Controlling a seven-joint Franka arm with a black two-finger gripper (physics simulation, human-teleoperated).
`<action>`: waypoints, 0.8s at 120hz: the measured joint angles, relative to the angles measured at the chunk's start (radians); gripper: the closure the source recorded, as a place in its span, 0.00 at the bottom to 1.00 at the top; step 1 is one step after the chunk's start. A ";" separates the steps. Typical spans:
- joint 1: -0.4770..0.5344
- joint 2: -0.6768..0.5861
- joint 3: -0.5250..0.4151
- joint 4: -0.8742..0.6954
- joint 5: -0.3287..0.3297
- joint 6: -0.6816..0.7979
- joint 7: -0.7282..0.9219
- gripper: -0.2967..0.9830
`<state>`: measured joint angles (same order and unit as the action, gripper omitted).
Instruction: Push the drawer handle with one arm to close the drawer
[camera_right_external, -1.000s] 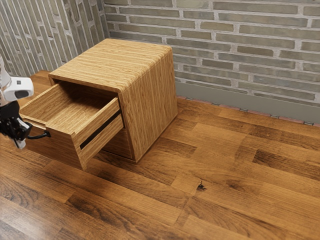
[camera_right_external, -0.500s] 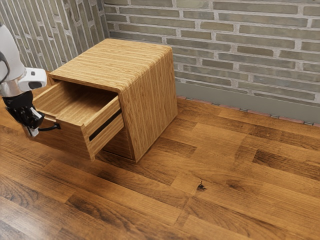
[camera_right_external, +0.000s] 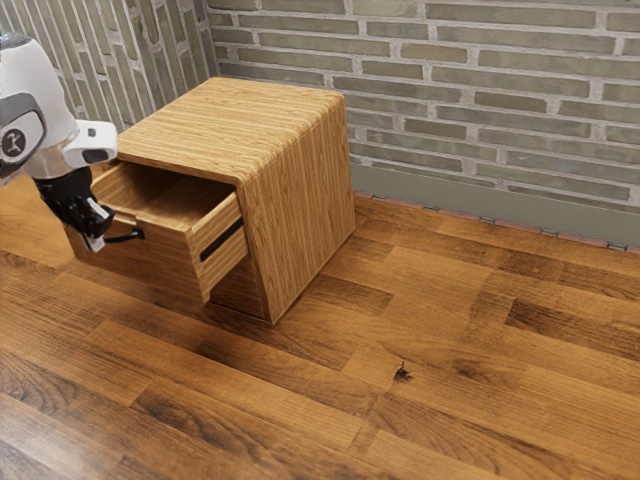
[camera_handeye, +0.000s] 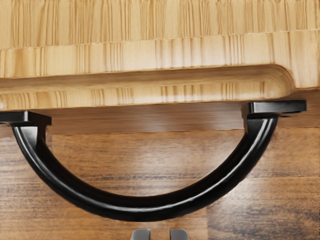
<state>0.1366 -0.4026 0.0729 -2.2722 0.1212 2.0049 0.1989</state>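
My gripper (camera_right_external: 96, 240) is at the outer side of the black drawer handle (camera_right_external: 126, 237) in the exterior view, pointing down. Its two grey fingertips stand a narrow gap apart in the wrist view, where the gripper (camera_handeye: 160, 235) is just beyond the outer curve of the handle (camera_handeye: 142, 209). The handle is not between the fingers. The upper drawer (camera_right_external: 150, 260) sticks partway out of the wooden cabinet (camera_right_external: 300, 200). In the wrist view the drawer front's edge (camera_handeye: 175, 52) runs behind the handle.
A brick wall (camera_right_external: 480, 110) rises behind the cabinet. Wooden floor (camera_right_external: 430, 350) stretches in front of it and toward the exterior view's right. The lower drawer front (camera_right_external: 238, 285) is partly hidden under the extended drawer.
My arm and gripper have moved toward the cabinet, and the upper drawer has slid farther inward with them. The cabinet has stayed in place.
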 joint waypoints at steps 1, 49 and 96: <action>0.000 0.001 -0.001 0.000 0.000 0.003 0.000 0.81; 0.001 0.126 -0.018 0.090 0.000 0.076 0.012 0.82; -0.006 0.258 -0.038 0.206 0.003 0.088 0.019 0.82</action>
<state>0.1308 -0.1450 0.0353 -2.0658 0.1238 2.0932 0.2178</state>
